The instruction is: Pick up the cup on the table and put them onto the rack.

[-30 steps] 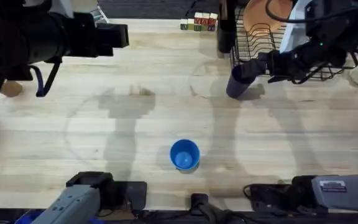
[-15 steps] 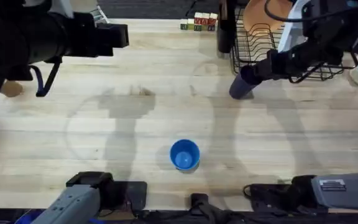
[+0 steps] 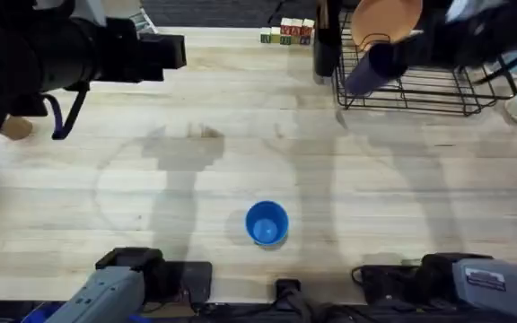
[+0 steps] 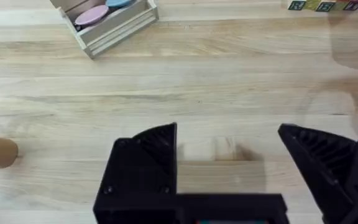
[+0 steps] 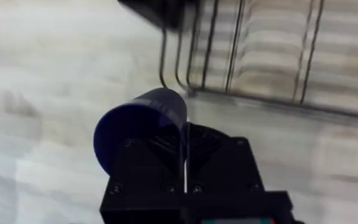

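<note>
A dark blue cup was held up at the near left corner of the black wire rack.

The right end effector was pinched tight on the cup's rim. The left end effector was wide open and held nothing. A light blue cup stood on the wooden surface, well apart from the rack. An orange plate stood in the rack, and letter blocks lay near it.

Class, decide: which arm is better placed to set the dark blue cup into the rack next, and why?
Right. Its end effector already grips the dark blue cup at the black wire rack; the left end effector is open, far away.
</note>
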